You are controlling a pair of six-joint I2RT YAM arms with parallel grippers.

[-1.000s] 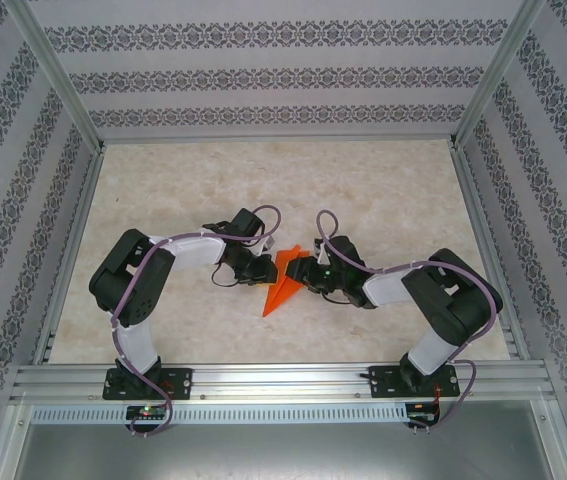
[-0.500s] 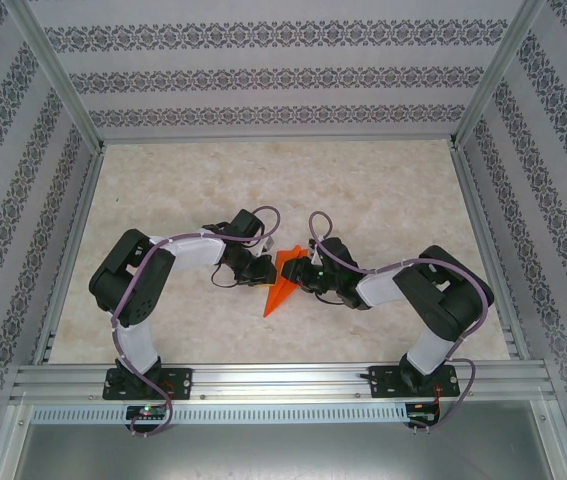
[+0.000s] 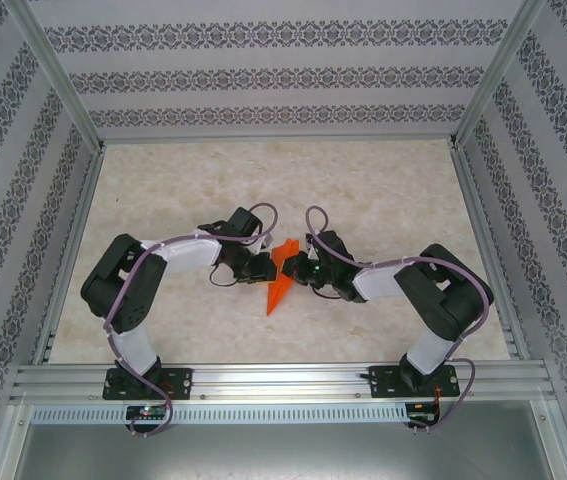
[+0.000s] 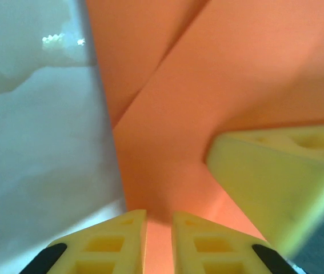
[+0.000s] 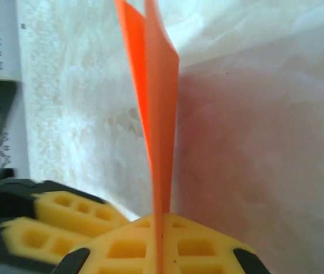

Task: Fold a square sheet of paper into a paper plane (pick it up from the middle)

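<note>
The square sheet of paper is folded into a narrow, pointed orange paper plane (image 3: 277,290) and stands on edge at the middle of the table, tip toward the near edge. My right gripper (image 3: 296,272) is shut on it from the right. In the right wrist view the paper (image 5: 160,114) rises edge-on out of the closed right gripper (image 5: 160,220). My left gripper (image 3: 266,268) touches the plane's left side. Its jaws (image 4: 159,214) stand a narrow gap apart against the creased orange face (image 4: 236,68). Orange fills the gap, and a grip cannot be made out. A right fingertip (image 4: 264,182) presses the same face.
The marble-patterned table top (image 3: 383,190) stretches behind and to both sides of the arms. Aluminium posts (image 3: 58,80) and patterned walls enclose it. A metal rail (image 3: 283,380) carries both arm bases along the near edge.
My right gripper has slid left and closed on the paper. The plane now looks narrower from above. The left arm has shifted slightly.
</note>
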